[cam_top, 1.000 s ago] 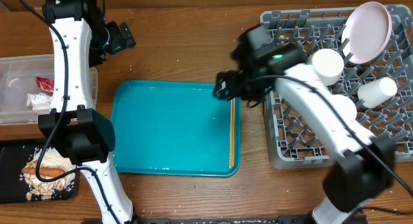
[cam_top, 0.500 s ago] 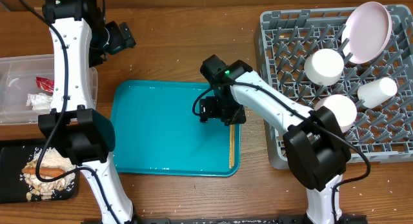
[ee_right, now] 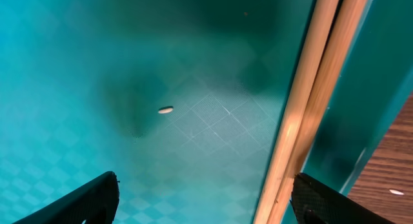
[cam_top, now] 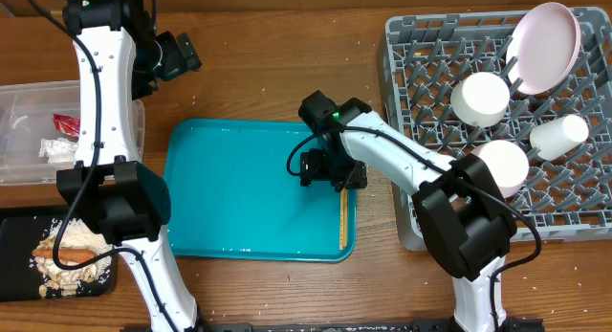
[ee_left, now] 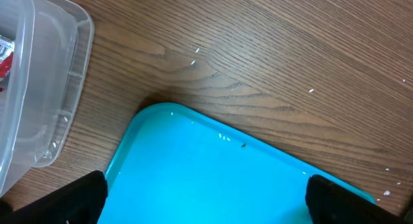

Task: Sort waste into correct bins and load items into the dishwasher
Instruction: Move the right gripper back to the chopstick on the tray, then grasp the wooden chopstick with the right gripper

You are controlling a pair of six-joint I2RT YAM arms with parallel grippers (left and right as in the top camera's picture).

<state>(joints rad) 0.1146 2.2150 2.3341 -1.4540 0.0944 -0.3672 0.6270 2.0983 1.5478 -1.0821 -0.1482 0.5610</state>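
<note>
Our right claw (ee_right: 205, 199) wide open just above the teal tray (cam_top: 239, 198), chopsticks (ee_right: 293, 114) by its 3 o'clock finger, our left claw (ee_left: 206, 201) open too, we see the pink plate (cam_top: 545, 47), bowls (cam_top: 481, 98) and cup (cam_top: 559, 136) in the grey rack (cam_top: 421, 45) at 3 o'clock of the tray.

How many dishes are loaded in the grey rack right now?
4: pink plate at the far right corner, white bowl left of it, small cup on the right, second bowl nearer the front. The right arm could hide more.
</note>
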